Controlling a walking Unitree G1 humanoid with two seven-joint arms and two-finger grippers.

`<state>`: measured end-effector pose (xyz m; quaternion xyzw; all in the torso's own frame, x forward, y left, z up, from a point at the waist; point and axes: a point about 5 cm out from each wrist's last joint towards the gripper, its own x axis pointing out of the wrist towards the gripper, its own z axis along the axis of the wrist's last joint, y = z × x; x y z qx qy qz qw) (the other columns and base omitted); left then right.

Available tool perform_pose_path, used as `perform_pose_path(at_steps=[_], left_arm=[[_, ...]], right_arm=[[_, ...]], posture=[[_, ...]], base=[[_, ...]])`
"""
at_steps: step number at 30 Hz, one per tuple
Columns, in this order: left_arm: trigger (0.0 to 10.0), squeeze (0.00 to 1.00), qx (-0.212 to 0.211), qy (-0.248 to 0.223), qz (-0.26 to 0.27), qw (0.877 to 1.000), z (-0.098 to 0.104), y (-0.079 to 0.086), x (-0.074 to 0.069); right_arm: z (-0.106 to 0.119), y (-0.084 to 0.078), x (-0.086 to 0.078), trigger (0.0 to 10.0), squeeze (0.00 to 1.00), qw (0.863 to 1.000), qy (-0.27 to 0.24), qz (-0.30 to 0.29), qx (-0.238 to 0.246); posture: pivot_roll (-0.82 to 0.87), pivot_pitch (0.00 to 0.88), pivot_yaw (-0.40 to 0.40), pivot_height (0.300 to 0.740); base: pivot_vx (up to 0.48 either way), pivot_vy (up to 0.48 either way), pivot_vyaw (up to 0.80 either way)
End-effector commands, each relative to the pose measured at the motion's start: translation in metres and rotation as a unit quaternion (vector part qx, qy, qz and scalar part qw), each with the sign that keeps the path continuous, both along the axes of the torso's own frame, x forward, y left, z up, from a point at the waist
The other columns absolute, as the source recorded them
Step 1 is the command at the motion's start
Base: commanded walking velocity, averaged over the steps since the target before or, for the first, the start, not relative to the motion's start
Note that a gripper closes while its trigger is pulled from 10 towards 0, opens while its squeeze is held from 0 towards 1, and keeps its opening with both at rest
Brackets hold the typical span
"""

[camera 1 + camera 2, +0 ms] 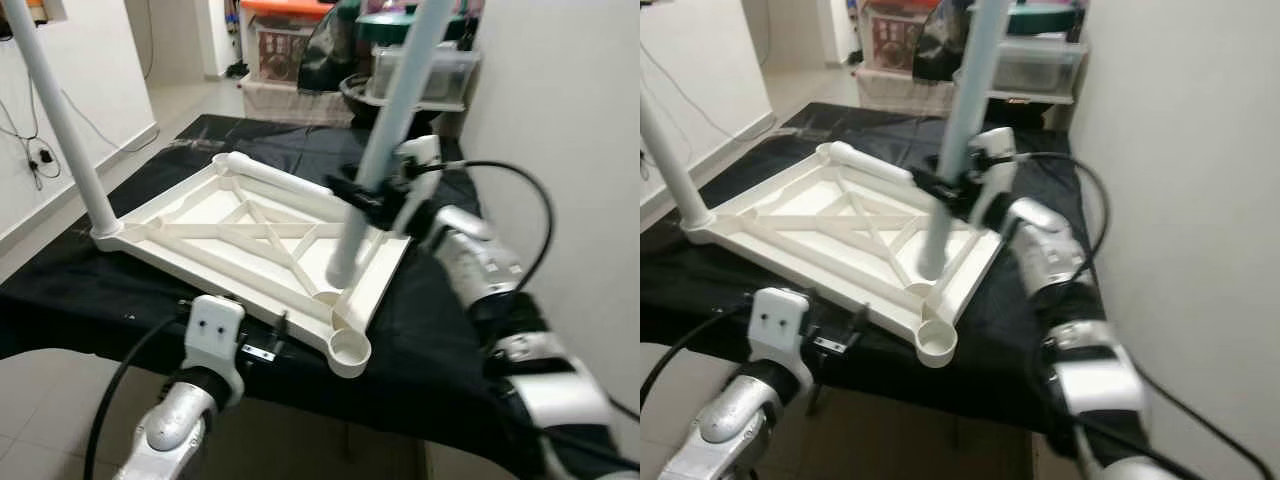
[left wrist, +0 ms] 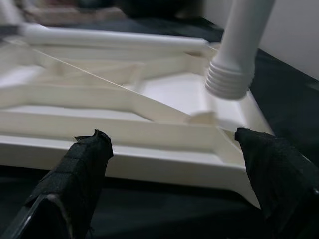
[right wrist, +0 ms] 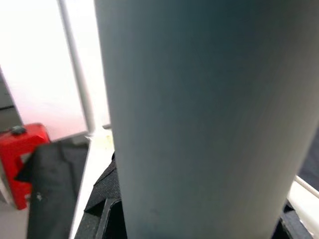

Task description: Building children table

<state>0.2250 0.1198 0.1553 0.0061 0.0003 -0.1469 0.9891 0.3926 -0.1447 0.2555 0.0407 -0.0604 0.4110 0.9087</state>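
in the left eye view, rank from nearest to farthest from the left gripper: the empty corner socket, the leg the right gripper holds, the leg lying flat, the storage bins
From the left gripper at the tabletop's near edge:
1. Empty corner socket, just to its right.
2. Held leg, upright by the next socket.
3. Leg lying flat, along the far edge.
4. Storage bins, on the floor behind.

Arms: silver segmented metal, black joints.
Wrist housings: white plastic, two dark screw holes.
Cables: black, looping.
Left fingers: black, textured wrap.
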Motion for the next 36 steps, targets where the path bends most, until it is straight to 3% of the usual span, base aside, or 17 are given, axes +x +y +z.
perform_pose_path(at_steps=[1, 3, 9, 15, 21, 25, 28, 36], left_arm=[[10.0, 0.0, -0.008, 0.011, -0.015, 1.0, -0.001, -0.005, -0.005], [10.0, 0.0, -0.022, 0.026, -0.039, 0.999, -0.001, -0.013, -0.016], [10.0, 0.0, -0.054, 0.056, -0.088, 0.993, 0.0, -0.024, -0.036], [10.0, 0.0, -0.06, 0.081, -0.1, 0.99, -0.002, -0.027, -0.051], [10.0, 0.0, -0.057, 0.089, -0.094, 0.99, -0.001, -0.025, -0.054], [10.0, 0.0, -0.057, 0.09, -0.092, 0.99, -0.001, -0.025, -0.054], [10.0, 0.0, -0.056, 0.091, -0.082, 0.991, 0.0, -0.021, -0.055], [10.0, 0.0, -0.053, 0.094, -0.074, 0.991, -0.002, -0.019, -0.053]], right_arm=[[0.002, -0.001, 0.0, 10.0, 0.0, 1.0, 0.012, 0.024, 0.002], [0.003, -0.01, -0.006, 10.0, 0.0, 0.995, 0.029, 0.1, 0.009], [0.015, -0.02, -0.013, 10.0, 0.0, 0.983, 0.022, 0.178, 0.039], [0.024, -0.021, -0.016, 10.0, 0.0, 0.967, 0.021, 0.241, 0.08], [0.028, -0.008, -0.023, 10.0, 0.0, 0.946, 0.008, 0.305, 0.107], [0.027, -0.006, -0.025, 10.0, 0.0, 0.943, 0.009, 0.316, 0.107], [0.017, 0.002, -0.033, 10.0, 0.0, 0.931, 0.019, 0.352, 0.093], [0.003, 0.007, -0.045, 10.0, 0.0, 0.919, 0.039, 0.387, 0.064]], posture=[[0.11, 0.136, -0.052, 0.74], [0.12, 0.157, -0.048, 0.74], [0.13, 0.203, -0.043, 0.74], [0.14, 0.228, -0.034, 0.74], [0.15, 0.241, -0.028, 0.74], [0.15, 0.242, -0.027, 0.74], [0.15, 0.239, -0.02, 0.74], [0.15, 0.23, -0.018, 0.74]], base=[[0.0, 0.0, 0.0], [0.0, 0.0, 0.0], [0.0, 0.0, 0.0], [0.0, 0.0, 0.0], [0.0, 0.0, 0.0], [0.0, 0.0, 0.0], [0.0, 0.0, 0.0], [0.0, 0.0, 0.0]])
